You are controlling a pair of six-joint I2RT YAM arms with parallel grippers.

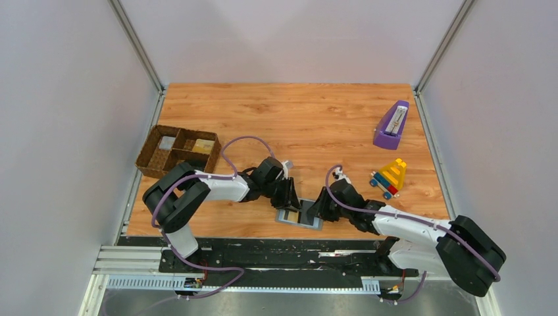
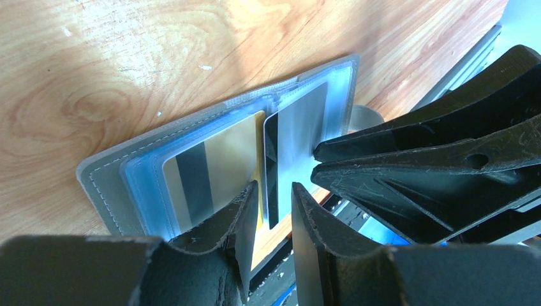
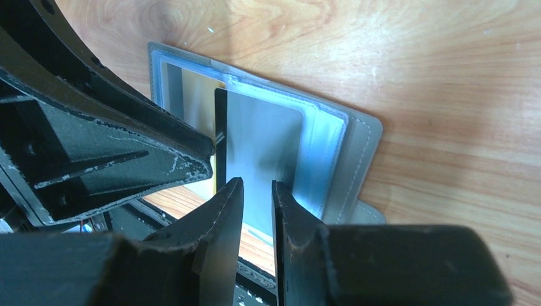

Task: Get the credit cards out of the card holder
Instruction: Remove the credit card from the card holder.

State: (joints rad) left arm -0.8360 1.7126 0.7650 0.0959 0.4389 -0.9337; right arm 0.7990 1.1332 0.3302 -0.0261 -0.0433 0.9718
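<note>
The card holder [image 1: 287, 218] lies open on the wood at the table's near edge, grey outside [image 2: 105, 182], pale blue inside [image 3: 357, 153]. A gold card [image 2: 217, 166] with a dark stripe sits in one pocket, also in the right wrist view [image 3: 198, 95]. A grey card [image 2: 300, 140] with a black stripe sits in a pocket on the other panel. My left gripper [image 2: 274, 191] hovers over the card ends, jaws a narrow gap apart, empty. My right gripper [image 3: 256, 185] faces it over the grey card, jaws also narrowly apart. Both tips nearly meet [image 1: 289, 197] [image 1: 314, 209].
A brown woven divided tray [image 1: 177, 150] stands at the left edge with pale flat items inside. A purple wedge-shaped object [image 1: 391, 125] and a colourful toy [image 1: 389, 178] are at the right. A black rail [image 1: 263, 247] runs just below the holder.
</note>
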